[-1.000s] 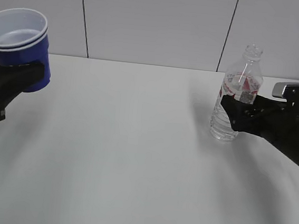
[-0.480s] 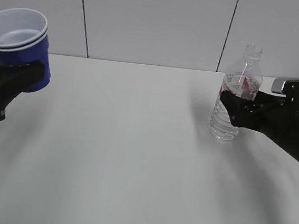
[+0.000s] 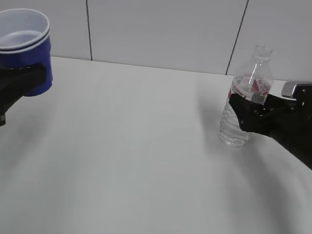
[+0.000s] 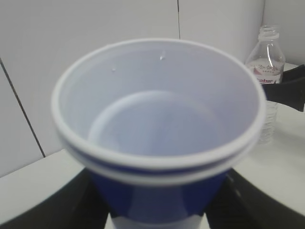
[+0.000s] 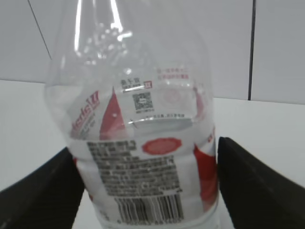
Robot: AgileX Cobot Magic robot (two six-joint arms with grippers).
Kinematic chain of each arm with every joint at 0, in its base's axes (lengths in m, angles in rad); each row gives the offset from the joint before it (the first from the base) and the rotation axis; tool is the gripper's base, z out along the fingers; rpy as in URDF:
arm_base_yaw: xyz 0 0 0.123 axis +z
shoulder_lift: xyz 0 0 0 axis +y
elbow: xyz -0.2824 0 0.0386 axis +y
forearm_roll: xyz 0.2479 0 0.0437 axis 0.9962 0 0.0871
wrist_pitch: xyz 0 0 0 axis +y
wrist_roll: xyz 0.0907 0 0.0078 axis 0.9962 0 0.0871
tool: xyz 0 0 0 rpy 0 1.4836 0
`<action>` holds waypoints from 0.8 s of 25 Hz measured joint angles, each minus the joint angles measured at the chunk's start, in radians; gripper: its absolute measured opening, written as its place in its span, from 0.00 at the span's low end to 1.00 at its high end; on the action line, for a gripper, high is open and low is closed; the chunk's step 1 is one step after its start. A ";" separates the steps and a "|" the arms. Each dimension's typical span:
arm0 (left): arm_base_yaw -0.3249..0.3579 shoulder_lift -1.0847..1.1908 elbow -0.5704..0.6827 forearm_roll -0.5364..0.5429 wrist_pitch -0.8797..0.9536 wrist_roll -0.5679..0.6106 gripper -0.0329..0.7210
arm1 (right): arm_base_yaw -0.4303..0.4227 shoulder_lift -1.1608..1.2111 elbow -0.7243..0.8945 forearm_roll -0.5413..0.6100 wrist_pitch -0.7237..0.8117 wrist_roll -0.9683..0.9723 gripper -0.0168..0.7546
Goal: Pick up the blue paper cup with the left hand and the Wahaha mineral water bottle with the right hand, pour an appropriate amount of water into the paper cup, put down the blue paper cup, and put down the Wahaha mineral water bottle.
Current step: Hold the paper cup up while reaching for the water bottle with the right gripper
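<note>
Holding the small blue paper cup point(image 3: 20, 46) with the white inside, the left hand point(image 3: 6, 89) sits at the upper left of the outside picture. Its black fingers pinch the cup around its blue side, and the cup is up in the air, tipped a little. The inside looks empty in the left wrist picture point(image 4: 157, 126), so I think no water is poured yet.

At the right side, the right hand point(image 3: 244, 115) reaches in from the edge, with its two black fingers on both sides of the tall clear plastic bottle point(image 3: 245, 98) with the red-and-white label. They are still open around the bottle. Its bottom touches the white table point(image 3: 140, 165). The water point(image 5: 152, 191) fills it up to about the label.

Cup picked up: done. Bottle: not gripped yet. Left to do: grip the bottle, bring them together, pour, put both down.
</note>
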 joint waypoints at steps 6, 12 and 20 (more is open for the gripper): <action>0.000 0.000 0.000 0.000 0.000 0.000 0.61 | 0.000 0.020 -0.016 -0.013 -0.008 0.000 0.84; 0.000 0.000 0.000 0.000 0.000 0.000 0.61 | 0.000 0.044 -0.015 -0.016 -0.024 0.000 0.84; 0.000 0.000 0.000 0.000 0.000 0.000 0.61 | 0.000 0.046 -0.013 -0.012 -0.029 0.000 0.81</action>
